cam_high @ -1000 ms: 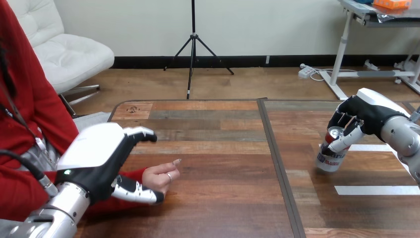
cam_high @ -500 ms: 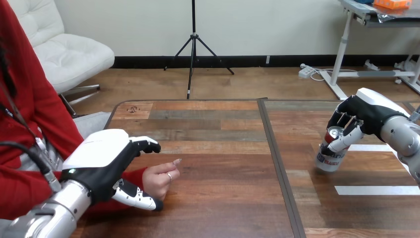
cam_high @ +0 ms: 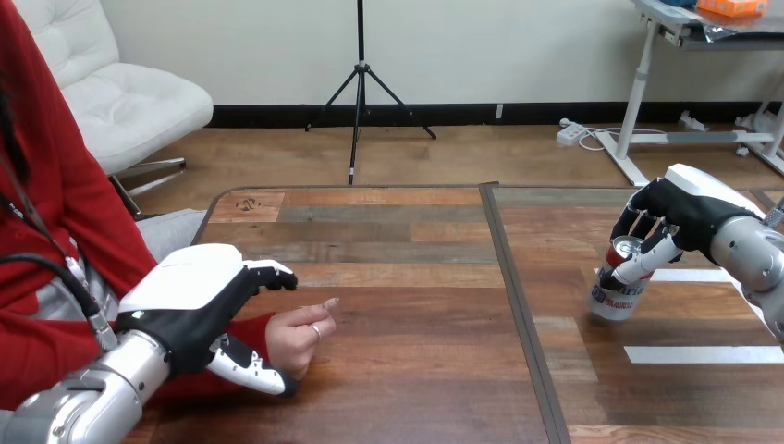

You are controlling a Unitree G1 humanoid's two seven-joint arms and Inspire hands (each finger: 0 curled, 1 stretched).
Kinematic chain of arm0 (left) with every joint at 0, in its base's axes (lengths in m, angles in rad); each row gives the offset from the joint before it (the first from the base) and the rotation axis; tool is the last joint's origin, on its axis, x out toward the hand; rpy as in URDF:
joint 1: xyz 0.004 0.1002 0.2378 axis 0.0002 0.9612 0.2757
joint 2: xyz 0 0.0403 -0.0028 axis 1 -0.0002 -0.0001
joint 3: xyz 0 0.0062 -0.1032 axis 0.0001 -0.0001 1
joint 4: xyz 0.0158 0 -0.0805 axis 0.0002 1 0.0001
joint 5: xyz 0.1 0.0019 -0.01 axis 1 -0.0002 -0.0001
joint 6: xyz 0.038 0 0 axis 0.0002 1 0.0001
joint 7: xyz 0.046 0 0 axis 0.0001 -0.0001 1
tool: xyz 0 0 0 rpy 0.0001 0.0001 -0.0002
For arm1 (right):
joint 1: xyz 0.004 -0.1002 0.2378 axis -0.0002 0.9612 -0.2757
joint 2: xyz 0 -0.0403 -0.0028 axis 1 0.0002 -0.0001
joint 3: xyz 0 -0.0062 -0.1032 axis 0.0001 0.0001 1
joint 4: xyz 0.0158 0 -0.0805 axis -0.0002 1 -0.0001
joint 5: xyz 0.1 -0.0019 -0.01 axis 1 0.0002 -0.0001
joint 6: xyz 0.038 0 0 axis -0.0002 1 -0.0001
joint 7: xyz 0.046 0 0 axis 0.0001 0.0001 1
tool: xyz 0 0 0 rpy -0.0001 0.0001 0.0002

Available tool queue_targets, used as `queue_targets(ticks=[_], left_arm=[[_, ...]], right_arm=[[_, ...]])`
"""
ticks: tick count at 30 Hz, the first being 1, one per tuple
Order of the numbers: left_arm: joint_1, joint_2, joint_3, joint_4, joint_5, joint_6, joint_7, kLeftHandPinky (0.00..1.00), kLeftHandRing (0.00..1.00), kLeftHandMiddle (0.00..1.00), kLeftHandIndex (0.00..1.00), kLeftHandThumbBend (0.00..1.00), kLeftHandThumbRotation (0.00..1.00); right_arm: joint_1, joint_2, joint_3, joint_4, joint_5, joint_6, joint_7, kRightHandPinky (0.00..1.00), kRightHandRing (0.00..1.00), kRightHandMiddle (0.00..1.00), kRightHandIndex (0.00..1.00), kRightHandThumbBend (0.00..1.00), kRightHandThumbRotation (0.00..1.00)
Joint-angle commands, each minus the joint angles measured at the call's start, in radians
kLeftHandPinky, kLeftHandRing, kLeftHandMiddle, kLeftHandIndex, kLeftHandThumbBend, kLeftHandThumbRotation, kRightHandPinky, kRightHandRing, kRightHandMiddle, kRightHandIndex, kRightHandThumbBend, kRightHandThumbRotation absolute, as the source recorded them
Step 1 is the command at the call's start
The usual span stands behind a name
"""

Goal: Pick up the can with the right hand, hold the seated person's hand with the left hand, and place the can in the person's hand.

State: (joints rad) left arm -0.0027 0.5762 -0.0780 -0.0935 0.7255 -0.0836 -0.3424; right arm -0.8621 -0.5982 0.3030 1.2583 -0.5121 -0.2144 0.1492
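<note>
Presently, the can [cam_high: 615, 298] is grasped by the right hand [cam_high: 679, 217], whose fingers and thumb are curled round its upper part. The can is seen well to the right of the dark seam [cam_high: 518, 305] that crosses the desk [cam_high: 416, 370], leaning slightly, with its base at the desk's surface; whether it is lifted clear cannot be told. To the left of the seam, the person's hand [cam_high: 300, 331] is laid on the desk, loosely curled. Further left of the seam, the left hand [cam_high: 189, 296] is held released over the person's wrist: its fingers [cam_high: 268, 273] are stretched above the wrist and its thumb [cam_high: 250, 368] is set along the near side, and no clasp round the wrist is seen.
</note>
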Motion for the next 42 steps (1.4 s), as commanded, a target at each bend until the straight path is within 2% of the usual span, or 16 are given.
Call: queue_targets(ticks=[1, 17, 27, 35, 42], left_arm=[[-0.085, 0.030, -0.015, 0.045, 0.035, -0.019, 0.063, 0.72, 0.78, 0.80, 0.78, 1.00, 0.25], [-0.132, 0.039, -0.060, 0.150, 0.127, -0.024, 0.176, 0.71, 0.77, 0.79, 0.77, 1.00, 0.28], [-0.166, 0.038, -0.087, 0.183, 0.156, 0.010, 0.155, 0.73, 0.80, 0.82, 0.78, 1.00, 0.29], [-0.193, 0.042, -0.103, 0.214, 0.141, 0.015, 0.129, 0.76, 0.81, 0.82, 0.80, 1.00, 0.30], [-0.223, 0.050, -0.120, 0.233, 0.131, 0.030, 0.055, 0.80, 0.83, 0.84, 0.82, 1.00, 0.33]], right_arm=[[-0.070, -0.030, -0.016, -0.034, 0.011, -0.017, -0.014, 0.49, 0.53, 0.53, 0.47, 0.81, 0.00], [-0.067, -0.028, -0.017, -0.038, 0.013, -0.017, -0.014, 0.55, 0.57, 0.56, 0.47, 0.81, 0.00], [-0.068, -0.029, -0.016, -0.042, 0.011, -0.022, -0.016, 0.55, 0.57, 0.56, 0.47, 0.81, 0.00], [-0.068, -0.030, -0.019, -0.044, 0.014, -0.029, -0.018, 0.55, 0.57, 0.56, 0.47, 0.81, 0.00], [-0.071, -0.031, -0.017, -0.044, 0.011, -0.026, -0.017, 0.54, 0.56, 0.56, 0.47, 0.81, 0.00]])
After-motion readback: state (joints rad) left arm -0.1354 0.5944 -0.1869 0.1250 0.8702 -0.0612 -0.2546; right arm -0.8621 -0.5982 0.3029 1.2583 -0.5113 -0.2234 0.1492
